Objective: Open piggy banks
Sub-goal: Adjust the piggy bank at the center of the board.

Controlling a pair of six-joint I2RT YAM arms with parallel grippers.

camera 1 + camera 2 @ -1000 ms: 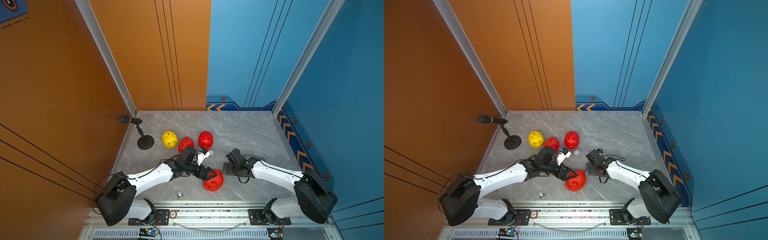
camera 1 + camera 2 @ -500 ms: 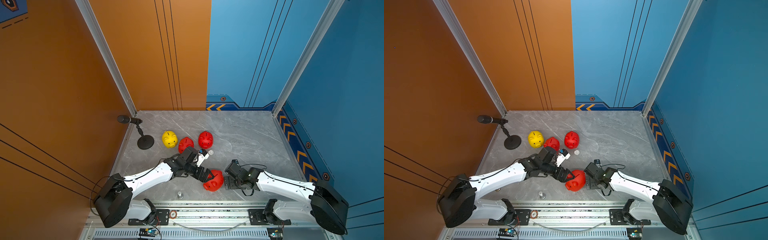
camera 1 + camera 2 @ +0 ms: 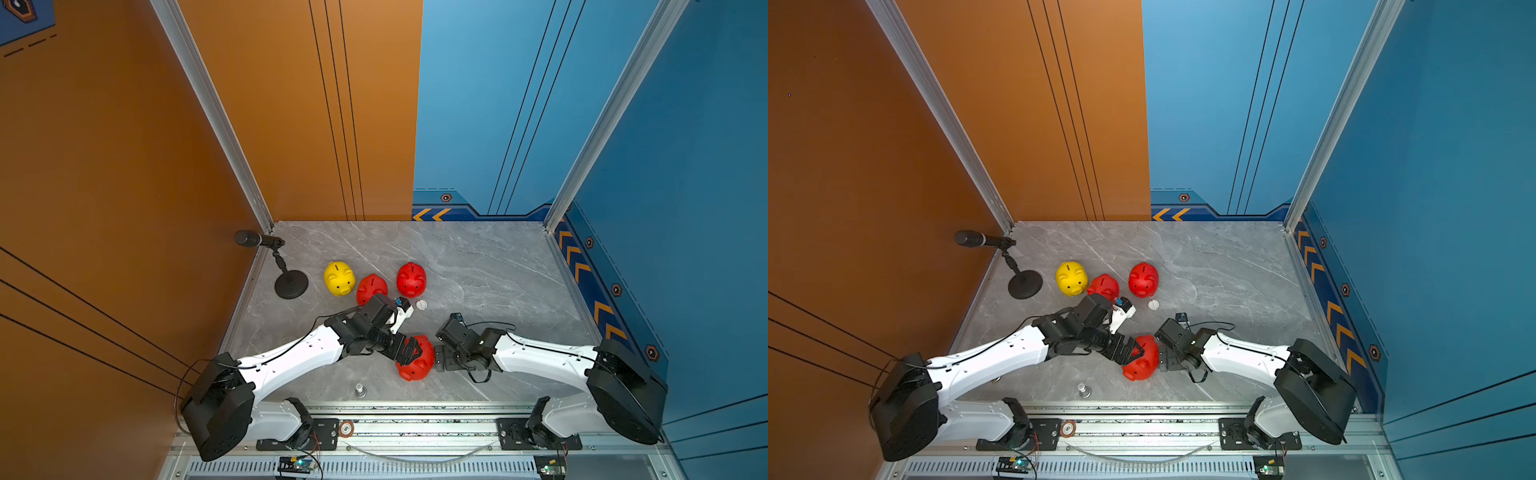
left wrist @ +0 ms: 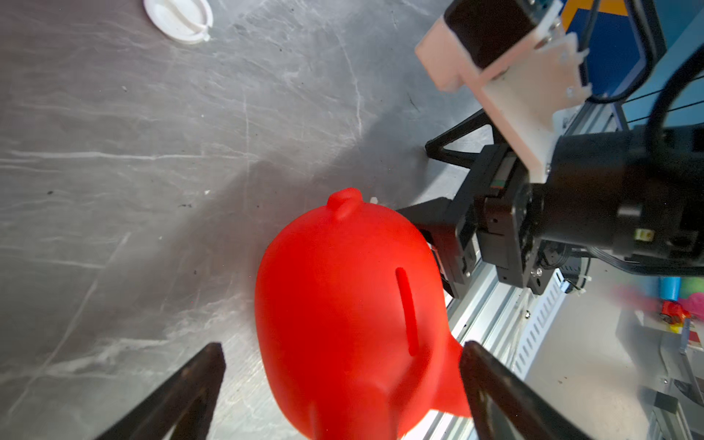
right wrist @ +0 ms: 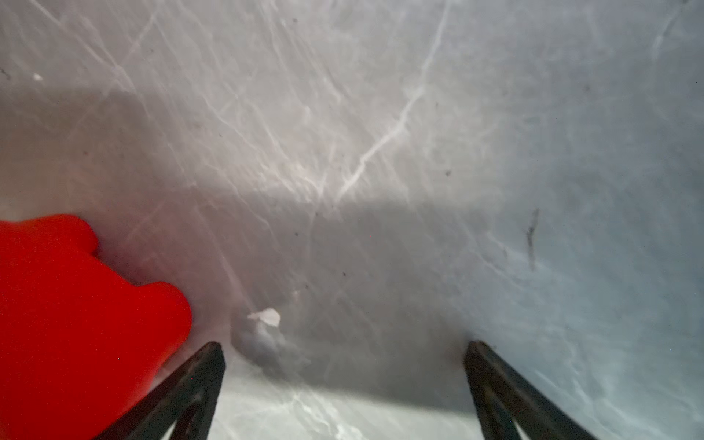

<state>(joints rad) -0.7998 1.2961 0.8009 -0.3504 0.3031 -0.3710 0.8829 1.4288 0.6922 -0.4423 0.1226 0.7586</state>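
near red pig hemmed in between two open hands

the near red piggy bank (image 3: pixel 417 368) sits on the grey marbled table (image 3: pixel 478 270) close to the front rail (image 3: pixel 415 417), snout toward that rail. the left hand (image 3: pixel 412 351) reaches over it with its jaws spread wide. in the left wrist view the bank (image 4: pixel 343 304) lies between the two dark fingers (image 4: pixel 190 381) with its coin slot showing; one finger stands clear of the body and the other sits right by an ear, so nothing is clamped. in both top views this hand hides part of the pig's back.

the right hand (image 3: pixel 438 353) is just beside the same pig on the opposite side, jaws fully apart and holding nothing. its wrist view shows bare table between the fingers, a small pale scrap (image 5: pixel 266 317), and the red bank (image 5: pixel 76 304) at one finger's edge.

further back stand a yellow piggy bank (image 3: pixel 339 278), a second red piggy bank (image 3: pixel 371 286) partly covered by the left arm's wrist, and a third red piggy bank (image 3: pixel 411 279). a white disc (image 3: pixel 421 305) lies near the third. a microphone stand (image 3: pixel 291 286) sits at the table's side, a small metal knob (image 3: pixel 359 390) near the rail
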